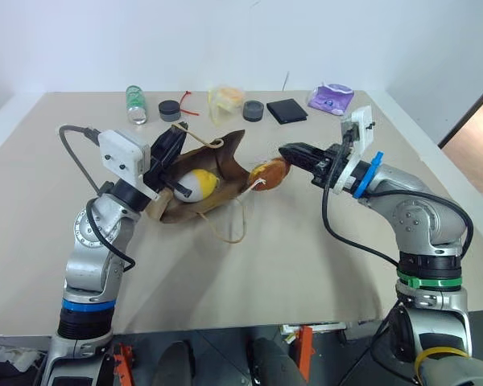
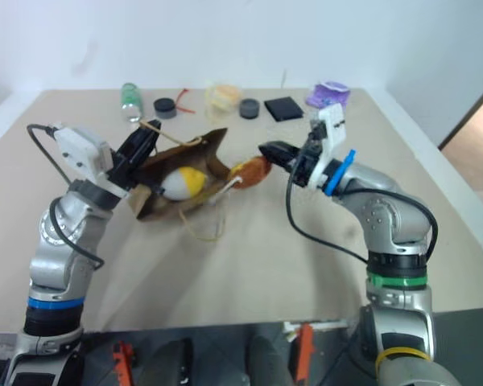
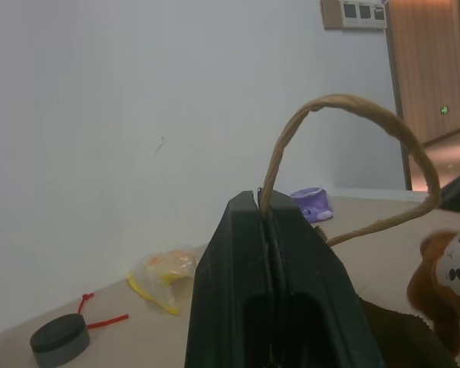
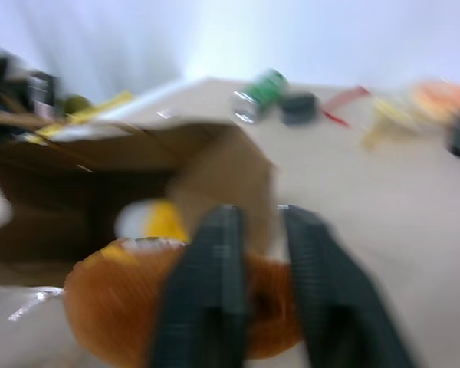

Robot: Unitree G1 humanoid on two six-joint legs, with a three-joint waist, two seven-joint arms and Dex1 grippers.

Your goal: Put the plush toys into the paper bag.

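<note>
We've got the paper bag (image 2: 181, 181) lying open mid-frame on the table (image 2: 249, 265), white-and-yellow ball (image 2: 181, 183) sitting inside it. Left tool (image 2: 149, 137) is clamped on a bag handle (image 2: 173, 138). Right tool (image 2: 267, 153) comes in from the right, pinching the brown bear (image 2: 249, 171) right at the bag's mouth.

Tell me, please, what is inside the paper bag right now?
The white-and-yellow ball lies in the open mouth of the paper bag. The brown bear is outside, at the opening. The bag's wall hides anything deeper in.
</note>
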